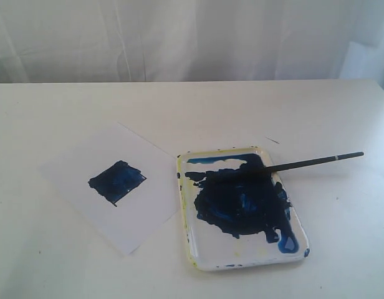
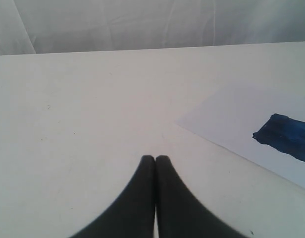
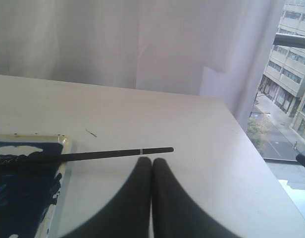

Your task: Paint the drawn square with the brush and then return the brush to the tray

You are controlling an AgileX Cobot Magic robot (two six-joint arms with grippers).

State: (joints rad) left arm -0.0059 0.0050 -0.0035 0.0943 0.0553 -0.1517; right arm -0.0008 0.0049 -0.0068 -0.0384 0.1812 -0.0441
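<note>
The drawn square (image 1: 116, 181) on the white paper sheet (image 1: 111, 187) is filled with dark blue paint; its edge shows in the left wrist view (image 2: 286, 137). The white tray (image 1: 198, 255) with a big dark blue blotch lies right of the paper. The brush (image 1: 285, 166) rests across the tray's right rim, tip in the paint, handle sticking out to the right over the table (image 3: 108, 154). My right gripper (image 3: 152, 160) is shut and empty, high above the table. My left gripper (image 2: 155, 158) is shut and empty over bare table, away from the paper. Neither arm shows in the exterior view.
A white curtain hangs behind the white table (image 1: 316, 112). The table's right edge and corner (image 3: 251, 148) show in the right wrist view, with a window and buildings beyond. A small dark mark (image 3: 91, 133) sits on the table near the tray.
</note>
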